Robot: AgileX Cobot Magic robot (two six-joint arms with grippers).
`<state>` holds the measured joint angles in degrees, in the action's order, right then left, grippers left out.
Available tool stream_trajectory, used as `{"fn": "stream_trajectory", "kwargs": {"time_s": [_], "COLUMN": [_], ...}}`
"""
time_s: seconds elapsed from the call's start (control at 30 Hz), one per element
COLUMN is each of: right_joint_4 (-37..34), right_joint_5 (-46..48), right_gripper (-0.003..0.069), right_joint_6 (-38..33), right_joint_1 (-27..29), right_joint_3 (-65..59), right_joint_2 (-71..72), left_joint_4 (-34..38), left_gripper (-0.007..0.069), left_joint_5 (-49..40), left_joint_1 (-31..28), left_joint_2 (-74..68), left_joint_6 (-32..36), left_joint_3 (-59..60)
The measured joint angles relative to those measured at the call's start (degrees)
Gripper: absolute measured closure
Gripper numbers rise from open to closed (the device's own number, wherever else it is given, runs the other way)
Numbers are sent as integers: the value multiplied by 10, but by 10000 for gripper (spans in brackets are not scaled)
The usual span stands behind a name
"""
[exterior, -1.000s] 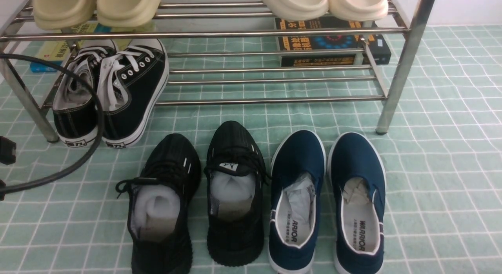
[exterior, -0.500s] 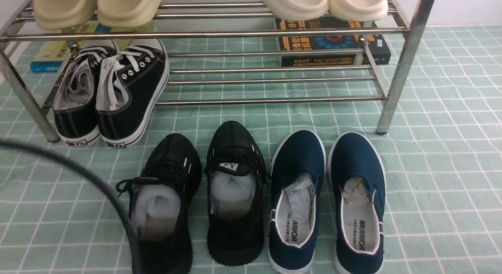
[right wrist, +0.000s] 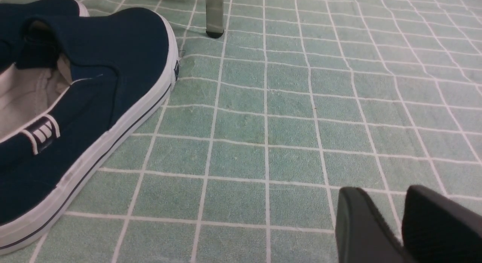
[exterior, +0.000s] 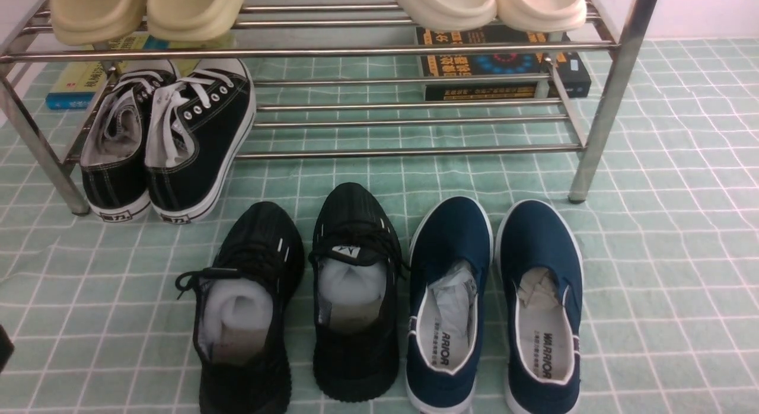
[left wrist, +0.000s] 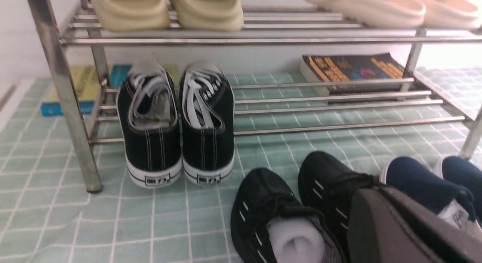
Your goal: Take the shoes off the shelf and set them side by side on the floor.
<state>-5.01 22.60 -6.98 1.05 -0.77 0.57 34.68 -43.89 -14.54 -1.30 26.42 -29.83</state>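
The two black knit shoes (exterior: 249, 254) (exterior: 356, 218) stand side by side on the mint-green floor (exterior: 652, 254), toes toward the chrome shelf (exterior: 415, 150), white stuffing showing in both. In the left wrist view the same shoes (left wrist: 263, 195) lie just beyond my left gripper (left wrist: 376, 191), whose fingers are pressed together on nothing; it is held up off to the left of the shoes. My right gripper (right wrist: 384, 195) hangs low over bare floor, to the right of the navy slip-on (right wrist: 94, 86), its jaws apart and empty. Neither gripper shows clearly in the front view.
Black canvas sneakers with white laces (exterior: 166, 141) sit on the shelf's lower tier at the left. Navy slip-ons (exterior: 450, 242) stand right of the black shoes. Beige and cream slippers (exterior: 148, 10) (exterior: 486, 5) fill the top tier. Books (exterior: 498, 64) lie behind. The shelf's front right leg (exterior: 605, 105) stands nearby.
The black cable and left arm part that crossed the left of the front view have drawn back out of it. The shoes have not moved.
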Motion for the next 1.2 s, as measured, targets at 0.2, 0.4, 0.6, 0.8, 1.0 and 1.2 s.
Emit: {"fn": "stream_trajectory", "kwargs": {"time_s": [0.2, 0.4, 0.6, 0.8, 1.0, 1.2], "right_joint_4": [0, -1, -1, -1, -2, -2], "right_joint_5": [0, 0, 0, 0, 0, 1], "right_gripper": [443, 435, 430, 422, 422, 422], "right_joint_6": [0, 0, 0, 0, 0, 0], "right_joint_1": [0, 0, 0, 0, 0, 0], "right_joint_3": [0, 0, 0, 0, 0, 0], "right_joint_2": [0, 0, 0, 0, 0, 0], "left_joint_4": [1, -19, -48, -125, -245, -306], "left_gripper": [613, 606, 603, 603, 598, 592], "left_joint_5": [8, 16, 47, 100, 134, 159], "left_joint_1": [0, 0, 0, 0, 0, 23], "left_joint_2": [2, 2, 5, 6, 20, 20], "left_joint_6": [1, 2, 2, -62, -208, -264], "left_joint_3": [1, 2, 29, 99, 183, 237]}}
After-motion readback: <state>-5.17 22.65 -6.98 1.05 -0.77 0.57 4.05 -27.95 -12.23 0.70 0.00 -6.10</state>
